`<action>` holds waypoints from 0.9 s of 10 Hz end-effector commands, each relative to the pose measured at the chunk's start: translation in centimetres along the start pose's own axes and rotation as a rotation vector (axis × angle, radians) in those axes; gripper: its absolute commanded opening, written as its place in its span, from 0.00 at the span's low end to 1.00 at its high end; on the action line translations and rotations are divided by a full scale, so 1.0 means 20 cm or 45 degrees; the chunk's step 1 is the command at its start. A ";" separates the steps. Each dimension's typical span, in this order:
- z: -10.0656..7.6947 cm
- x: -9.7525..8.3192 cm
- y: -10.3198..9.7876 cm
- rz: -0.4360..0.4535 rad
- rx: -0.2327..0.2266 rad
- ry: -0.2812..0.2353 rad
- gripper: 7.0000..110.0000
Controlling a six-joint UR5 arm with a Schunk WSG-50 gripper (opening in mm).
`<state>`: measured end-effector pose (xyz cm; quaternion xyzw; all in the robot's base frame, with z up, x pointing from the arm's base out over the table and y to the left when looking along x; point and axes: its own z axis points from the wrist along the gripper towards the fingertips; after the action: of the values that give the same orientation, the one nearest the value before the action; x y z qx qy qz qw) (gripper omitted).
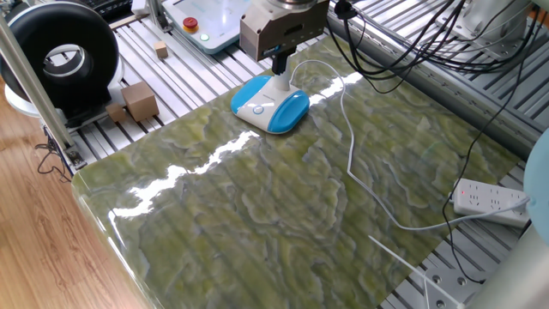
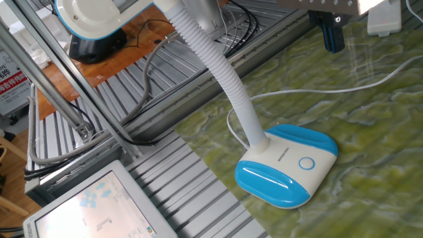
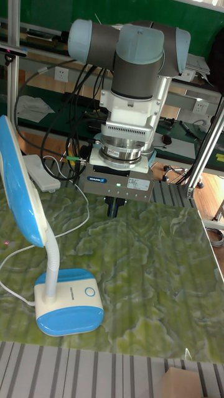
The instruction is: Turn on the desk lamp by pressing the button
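Note:
The desk lamp stands at the far side of the green mat, with a blue-and-white base (image 1: 273,108) (image 2: 288,165) (image 3: 68,302). Its white stem rises to a blue-backed head (image 3: 22,186). The small ringed button (image 1: 257,109) (image 2: 306,163) (image 3: 89,291) sits on the base's white face. My gripper (image 1: 280,62) (image 2: 332,37) (image 3: 113,207) hangs above the mat, behind and to one side of the base, apart from the button. Its dark fingers are pressed together with nothing between them.
The lamp's white cord (image 1: 351,154) trails across the mat to a white power strip (image 1: 489,200) at the edge. A grey panel with a red button (image 1: 190,23), cardboard blocks (image 1: 139,101) and a black round unit (image 1: 60,53) stand off the mat.

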<state>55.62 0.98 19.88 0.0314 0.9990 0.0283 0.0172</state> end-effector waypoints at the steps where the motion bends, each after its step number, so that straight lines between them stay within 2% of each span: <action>1: 0.00 0.01 -0.01 -0.010 0.005 0.008 0.00; 2: 0.00 0.00 0.02 -0.013 -0.023 -0.004 0.00; 5: 0.00 0.01 -0.01 0.000 0.005 0.008 0.00; 9: 0.00 0.00 -0.02 0.000 -0.001 0.005 0.00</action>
<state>55.48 0.56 19.71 0.0295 0.9992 0.0226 0.0140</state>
